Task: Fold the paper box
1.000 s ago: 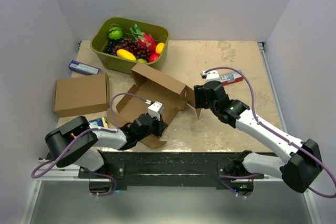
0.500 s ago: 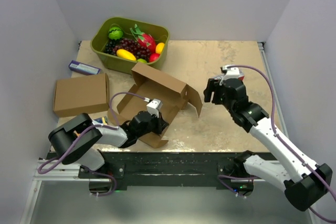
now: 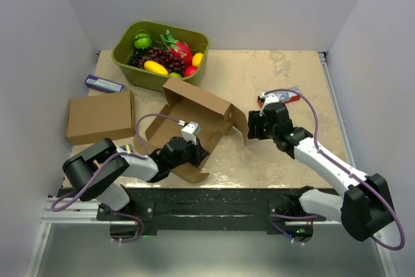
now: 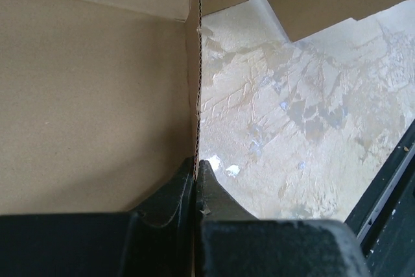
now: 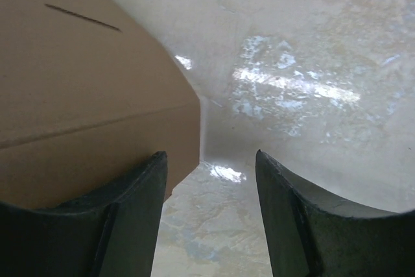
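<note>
The paper box [image 3: 194, 118] is a brown cardboard mailer lying partly folded in the middle of the table, its lid raised at the back and a side flap [image 3: 238, 123] standing out to the right. My left gripper [image 3: 188, 155] is shut on the edge of the box's right wall [image 4: 197, 95]; the cardboard edge runs up between its closed jaws. My right gripper [image 3: 251, 126] is open and empty just right of the side flap [image 5: 84, 89], which fills the left of the right wrist view without touching the fingers.
A green tub of fruit [image 3: 161, 54] stands at the back left. Another flat brown box [image 3: 100, 116] lies at the left, a small blue carton [image 3: 104, 84] behind it. A red and white packet [image 3: 285, 96] lies behind the right arm. The black table rail [image 3: 214, 202] runs along the front.
My right gripper pulled away from the side flap to the right and back, then came back down next to it, open. The flap has swung outward a little. The left gripper kept its hold.
</note>
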Tool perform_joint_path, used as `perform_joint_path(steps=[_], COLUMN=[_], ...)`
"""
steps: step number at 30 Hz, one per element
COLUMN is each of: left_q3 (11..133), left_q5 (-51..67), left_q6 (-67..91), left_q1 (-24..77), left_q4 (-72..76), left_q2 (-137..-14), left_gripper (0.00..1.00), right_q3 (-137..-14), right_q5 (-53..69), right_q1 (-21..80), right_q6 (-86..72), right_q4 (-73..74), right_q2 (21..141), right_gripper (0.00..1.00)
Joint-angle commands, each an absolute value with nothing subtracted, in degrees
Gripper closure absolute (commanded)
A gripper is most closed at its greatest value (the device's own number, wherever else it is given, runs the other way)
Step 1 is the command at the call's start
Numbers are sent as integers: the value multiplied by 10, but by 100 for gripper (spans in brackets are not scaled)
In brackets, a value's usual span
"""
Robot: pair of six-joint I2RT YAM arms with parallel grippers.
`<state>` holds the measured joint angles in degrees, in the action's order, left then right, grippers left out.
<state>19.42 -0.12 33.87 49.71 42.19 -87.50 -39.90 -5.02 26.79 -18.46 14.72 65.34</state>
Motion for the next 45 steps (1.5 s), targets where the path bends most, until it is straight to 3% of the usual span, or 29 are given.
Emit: perform_joint_path(steps=[1, 21, 31, 45], left_q3=[194, 200, 198, 200], left_q5=[32, 64, 71, 90], left_q6=[348, 355, 355, 357], left_q1=[495, 495, 495, 495], left_q4=[376, 394, 399, 407], left_q2=[-908, -926, -926, -931], left_gripper=[100, 100, 100, 100], right_q3=[-381, -343, -343, -378], right_q5=[41, 82, 74, 206], right_q1=[270, 342, 350, 350], right_q6=[-168, -144, -100, 14], right_q4=[41, -198, -295, -261], right_q2=[664, 729, 783, 792], right_gripper=[41, 37, 2, 1])
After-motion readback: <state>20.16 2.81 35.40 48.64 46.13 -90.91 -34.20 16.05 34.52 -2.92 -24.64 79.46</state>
